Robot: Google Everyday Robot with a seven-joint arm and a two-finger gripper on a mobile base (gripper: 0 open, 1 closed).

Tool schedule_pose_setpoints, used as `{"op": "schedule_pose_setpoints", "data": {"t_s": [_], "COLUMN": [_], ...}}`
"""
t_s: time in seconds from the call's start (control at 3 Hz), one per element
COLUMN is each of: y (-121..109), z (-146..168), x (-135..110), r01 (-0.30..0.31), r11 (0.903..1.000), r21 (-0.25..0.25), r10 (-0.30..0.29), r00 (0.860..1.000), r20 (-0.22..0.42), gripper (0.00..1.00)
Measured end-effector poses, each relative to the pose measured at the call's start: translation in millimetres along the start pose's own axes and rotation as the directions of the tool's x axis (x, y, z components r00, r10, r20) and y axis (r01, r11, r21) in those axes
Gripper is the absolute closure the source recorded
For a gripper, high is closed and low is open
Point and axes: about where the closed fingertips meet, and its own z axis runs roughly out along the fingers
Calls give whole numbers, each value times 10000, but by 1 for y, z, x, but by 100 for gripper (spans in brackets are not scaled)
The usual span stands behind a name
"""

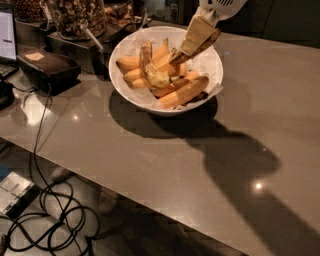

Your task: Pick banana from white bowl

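Observation:
The white bowl (131, 92) stands on the grey counter at the top middle, lined with white paper and holding several bananas. My gripper (194, 44) reaches down from the top right over the bowl's far right side. It is shut on the banana (208, 42), a slim, brown-flecked one held at a slant, its lower end over the other fruit and its upper end near the rim. A shorter curved spotted banana (150, 70) lies on top of smooth orange-yellow ones (182, 92).
Jars of nuts (75, 15) with scoops stand behind the bowl at the top left. A black box (47, 67) and a laptop edge (6, 30) sit at the left. Cables (55, 220) hang below the counter's front edge.

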Motion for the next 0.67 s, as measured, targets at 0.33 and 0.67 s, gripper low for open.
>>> {"op": "schedule_pose_setpoints", "data": {"t_s": [0.33,0.67], "y": [2,3], "z": [1,2], "x": [-7,-13], "r01": [237,436], "r11": [9995,9980], "r21": [-205,-464], "r10": [-225,-379], "r00": [9981,9924], "r20": [570,1171], "gripper": [100,100]}}
